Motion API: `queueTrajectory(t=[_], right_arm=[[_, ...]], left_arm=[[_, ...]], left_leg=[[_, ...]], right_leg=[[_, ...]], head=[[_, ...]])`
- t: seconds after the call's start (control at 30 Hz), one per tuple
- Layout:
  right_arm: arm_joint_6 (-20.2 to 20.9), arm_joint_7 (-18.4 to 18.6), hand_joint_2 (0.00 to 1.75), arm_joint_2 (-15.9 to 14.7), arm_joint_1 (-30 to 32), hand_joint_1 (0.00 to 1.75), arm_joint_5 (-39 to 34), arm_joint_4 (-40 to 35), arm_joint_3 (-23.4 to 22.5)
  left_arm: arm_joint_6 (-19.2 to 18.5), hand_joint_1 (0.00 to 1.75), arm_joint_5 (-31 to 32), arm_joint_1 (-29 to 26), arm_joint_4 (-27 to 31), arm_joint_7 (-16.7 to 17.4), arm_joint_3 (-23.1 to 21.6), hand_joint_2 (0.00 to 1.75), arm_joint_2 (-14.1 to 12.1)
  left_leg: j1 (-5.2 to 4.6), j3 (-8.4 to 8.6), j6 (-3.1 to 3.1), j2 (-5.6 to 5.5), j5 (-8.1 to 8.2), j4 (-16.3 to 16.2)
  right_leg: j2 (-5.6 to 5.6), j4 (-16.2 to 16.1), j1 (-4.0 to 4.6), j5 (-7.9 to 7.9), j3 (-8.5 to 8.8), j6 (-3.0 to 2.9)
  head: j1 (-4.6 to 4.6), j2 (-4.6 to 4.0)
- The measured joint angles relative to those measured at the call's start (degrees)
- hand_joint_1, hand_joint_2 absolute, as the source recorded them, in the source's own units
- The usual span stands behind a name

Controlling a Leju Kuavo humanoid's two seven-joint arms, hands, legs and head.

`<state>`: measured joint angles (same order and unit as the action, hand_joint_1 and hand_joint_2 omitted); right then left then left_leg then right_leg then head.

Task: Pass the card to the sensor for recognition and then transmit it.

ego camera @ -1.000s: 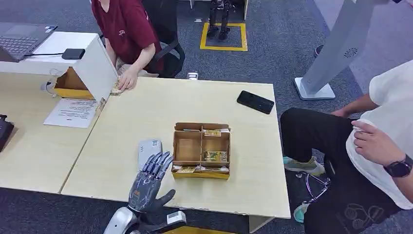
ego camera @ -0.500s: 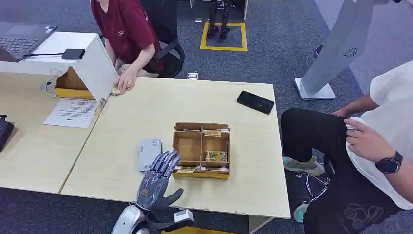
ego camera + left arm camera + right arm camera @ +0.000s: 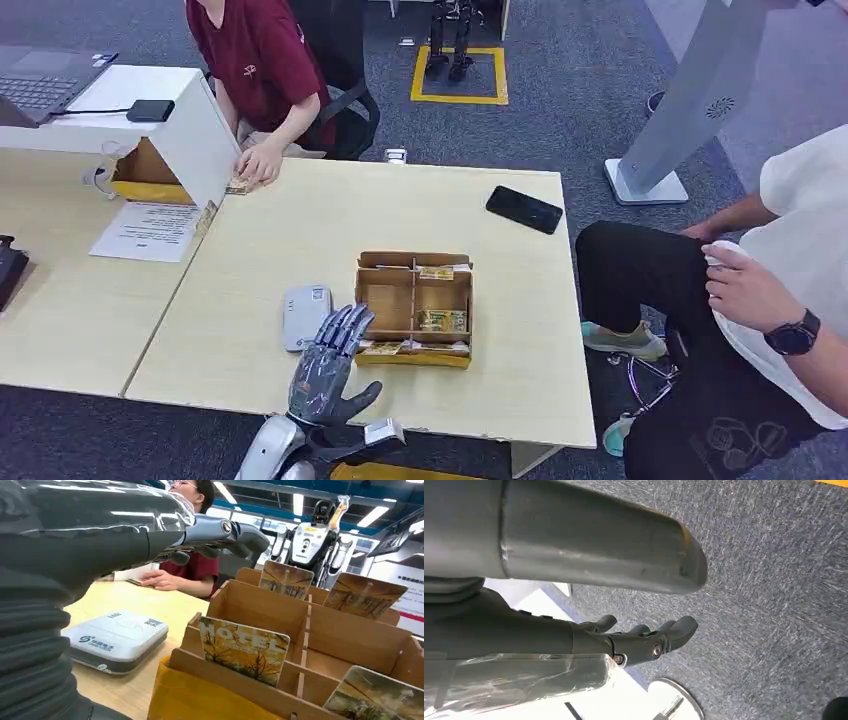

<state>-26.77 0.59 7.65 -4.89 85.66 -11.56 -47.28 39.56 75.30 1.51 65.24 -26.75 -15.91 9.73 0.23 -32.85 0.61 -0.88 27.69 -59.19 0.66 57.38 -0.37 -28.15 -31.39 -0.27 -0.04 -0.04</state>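
Several cards upright in box; left hand fingers spread, empty, just beside.

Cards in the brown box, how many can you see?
5: one card near the front of the box, another beside it, two more standing farther back, and one lying in the right compartment. Others may hide behind the dividers.

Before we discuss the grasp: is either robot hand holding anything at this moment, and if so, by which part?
Nothing is held. The left hand hovers open at the card box; the right hand hangs empty above the floor.
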Motion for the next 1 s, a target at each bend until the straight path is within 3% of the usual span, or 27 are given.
queueTrajectory(t=[0.37,0.4,0.43,1.0], right_arm=[[0.0,-0.1,0.00,0.0,0.0,0.00,0.3,0.0,0.0],[0.0,-0.1,0.00,0.0,0.0,0.00,0.3,0.0,0.0],[0.0,-0.1,0.00,0.0,0.0,0.00,0.4,0.0,0.0],[0.0,-0.2,0.00,0.0,0.0,0.00,0.5,0.0,0.0]], left_arm=[[0.0,0.00,-1.4,0.9,-1.6,-1.1,0.0,1.75,0.7],[0.0,1.38,-1.5,0.9,-1.7,-1.1,0.0,1.75,0.8],[0.0,1.75,-1.6,0.9,-1.7,-1.1,0.0,1.75,0.9],[0.3,1.75,-4.2,2.0,-2.8,-0.9,0.0,1.75,0.9]], left_leg=[[0.00,0.00,0.00,0.00,0.00,0.0],[0.00,0.00,0.00,0.00,0.00,0.0],[0.00,0.00,0.00,0.00,0.00,0.0],[0.00,0.00,0.00,0.00,0.00,0.0]], right_leg=[[0.00,0.0,0.00,0.00,0.01,0.00],[0.00,0.0,0.00,0.00,0.00,0.00],[0.00,0.0,0.00,0.00,0.00,0.00],[0.00,0.0,0.00,0.00,0.01,0.00]], head=[[0.00,0.00],[0.00,0.00],[0.02,0.00],[0.00,0.00]])
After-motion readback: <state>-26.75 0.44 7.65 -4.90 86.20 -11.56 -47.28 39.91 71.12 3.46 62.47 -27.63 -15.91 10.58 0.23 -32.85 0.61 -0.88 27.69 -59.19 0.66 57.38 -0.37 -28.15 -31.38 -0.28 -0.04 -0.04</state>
